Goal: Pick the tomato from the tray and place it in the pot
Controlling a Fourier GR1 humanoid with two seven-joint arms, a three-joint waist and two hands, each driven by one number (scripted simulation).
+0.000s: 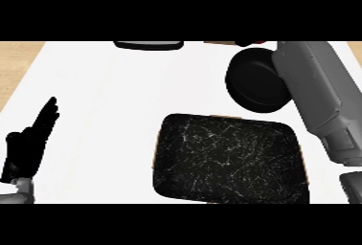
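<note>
The tray [230, 162] lies dark and bare on the white table [106, 95], with the black pot [256, 81] just beyond it. The right forearm [322, 95] reaches past the pot; its hand is mostly out of view. The tomato cannot be seen. The left hand [28, 143] rests at the left edge, fingers straight and together.

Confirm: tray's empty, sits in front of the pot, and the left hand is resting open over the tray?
Not quite. In the head view the left hand rests open at the counter's left edge, well apart from the tray. The tray is empty and in front of the pot, as you said.
</note>
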